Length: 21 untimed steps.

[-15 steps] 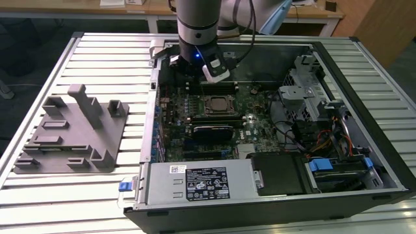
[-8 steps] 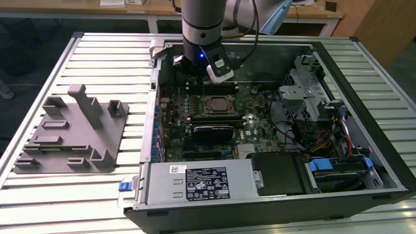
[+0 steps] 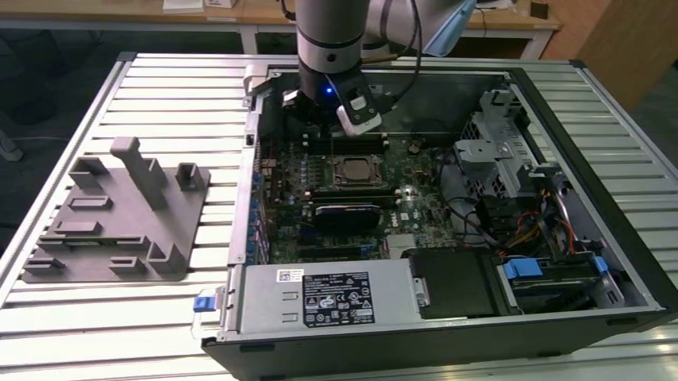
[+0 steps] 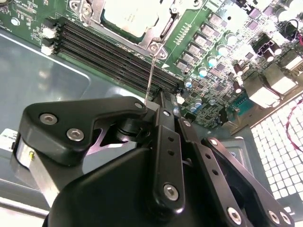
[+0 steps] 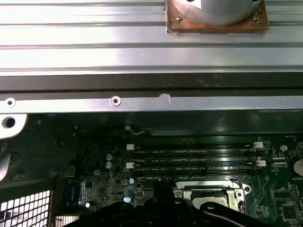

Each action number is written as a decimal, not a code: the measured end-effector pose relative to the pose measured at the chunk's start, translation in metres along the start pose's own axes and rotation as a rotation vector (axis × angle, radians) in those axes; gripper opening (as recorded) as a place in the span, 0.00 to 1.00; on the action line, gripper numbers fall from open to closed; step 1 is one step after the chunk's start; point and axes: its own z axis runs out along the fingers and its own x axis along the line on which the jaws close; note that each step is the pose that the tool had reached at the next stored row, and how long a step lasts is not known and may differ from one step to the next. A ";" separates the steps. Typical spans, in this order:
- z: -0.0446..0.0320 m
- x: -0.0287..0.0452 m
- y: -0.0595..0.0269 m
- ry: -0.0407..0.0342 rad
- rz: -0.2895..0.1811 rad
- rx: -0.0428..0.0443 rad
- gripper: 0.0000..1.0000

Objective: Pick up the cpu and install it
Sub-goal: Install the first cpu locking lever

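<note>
We're over the open computer case [image 3: 424, 359], a black metal box lying on the ribbed aluminium table [image 3: 106, 321]. The arm [image 3: 333, 32], a smooth grey cylinder, hangs above the far part of the green motherboard [image 3: 284, 232].

The cpu [image 3: 354, 168] lies flat in its square socket at the middle of the board, just on the near side of the arm. In the second wrist view its silver-white lid [image 4: 124, 16] gleams inside a bright steel frame.

The gripper [image 4: 162, 98], matte black links studded with shiny screw heads, is drawn narrow, its links meeting at the tip. I can make out nothing held there. A thin steel rod [image 4: 150, 75] runs from the frame's corner to just beside that tip; whether they touch, I cannot tell. Long black memory slots [image 4: 113, 52] lie between socket and gripper.

On the exterior view's left, well apart from the case, sits the grey plastic tray [image 3: 101, 238] with its blocky upright posts.
</note>
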 end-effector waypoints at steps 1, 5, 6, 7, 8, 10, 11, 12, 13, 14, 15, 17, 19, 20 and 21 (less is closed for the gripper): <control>0.0000 -0.0004 0.0000 0.0000 0.000 0.0000 0.11; 0.0001 -0.0044 0.0001 0.0000 0.000 0.0000 0.11; 0.0001 -0.0054 0.0001 -0.0001 0.000 0.0000 0.11; 0.0001 -0.0065 0.0002 -0.0001 0.000 0.0000 0.11; 0.0001 -0.0077 0.0002 -0.0001 0.000 0.0000 0.11; 0.0002 -0.0105 0.0003 -0.0001 0.000 0.0000 0.11; 0.0003 -0.0121 0.0003 -0.0001 0.000 0.0000 0.11; 0.0003 -0.0138 0.0003 -0.0001 0.000 0.0001 0.11; 0.0003 -0.0153 0.0004 -0.0001 0.001 0.0001 0.11; 0.0003 -0.0161 0.0003 0.0000 0.000 0.0002 0.11; 0.0003 -0.0161 0.0003 -0.0001 0.000 0.0000 0.11; 0.0004 -0.0162 0.0004 -0.0002 0.000 0.0000 0.11; 0.0005 -0.0162 0.0003 0.0000 0.000 -0.0012 0.11; 0.0009 -0.0162 0.0003 -0.0001 0.000 -0.0019 0.11; 0.0014 -0.0162 0.0001 -0.0005 0.000 -0.0033 0.11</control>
